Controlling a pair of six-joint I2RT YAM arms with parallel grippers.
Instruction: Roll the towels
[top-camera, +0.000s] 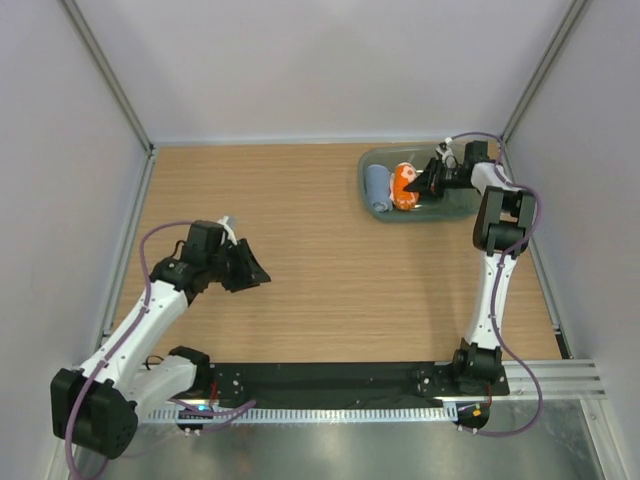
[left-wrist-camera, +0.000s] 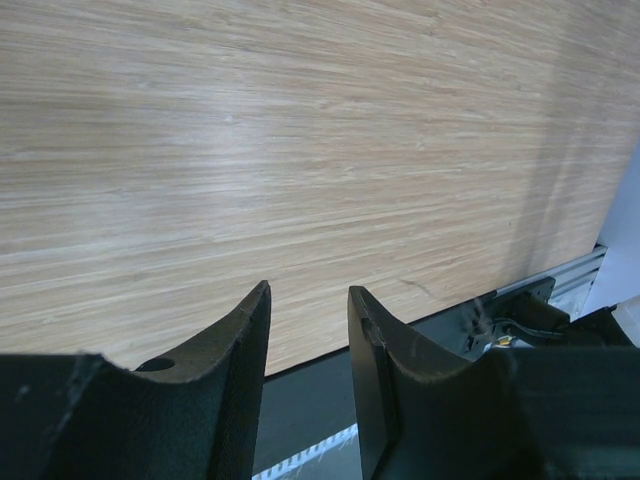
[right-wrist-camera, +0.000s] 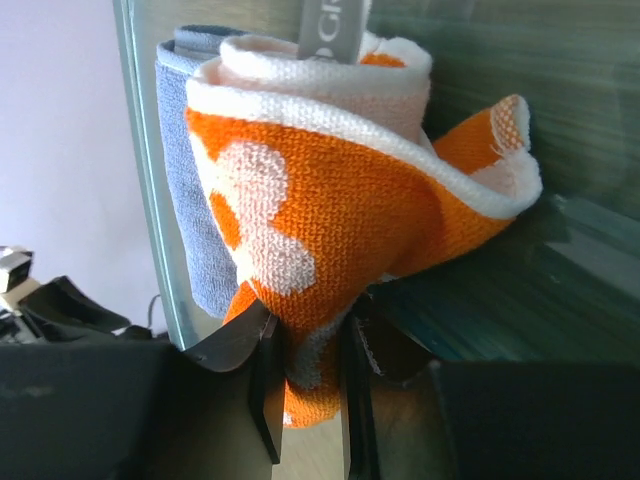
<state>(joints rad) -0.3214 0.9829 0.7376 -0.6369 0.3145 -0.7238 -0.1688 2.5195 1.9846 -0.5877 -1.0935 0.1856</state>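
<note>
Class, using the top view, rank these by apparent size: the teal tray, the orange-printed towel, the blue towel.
1. teal tray
2. orange-printed towel, seemingly slightly bigger than the next
3. blue towel; these two look close, so their order is unsure.

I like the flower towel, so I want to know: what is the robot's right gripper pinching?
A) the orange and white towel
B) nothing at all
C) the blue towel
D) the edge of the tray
A: in the right wrist view, the right gripper is closed on a fold of the orange-and-white towel. The light blue towel sits behind it in the teal tray, not between the fingers.
</note>
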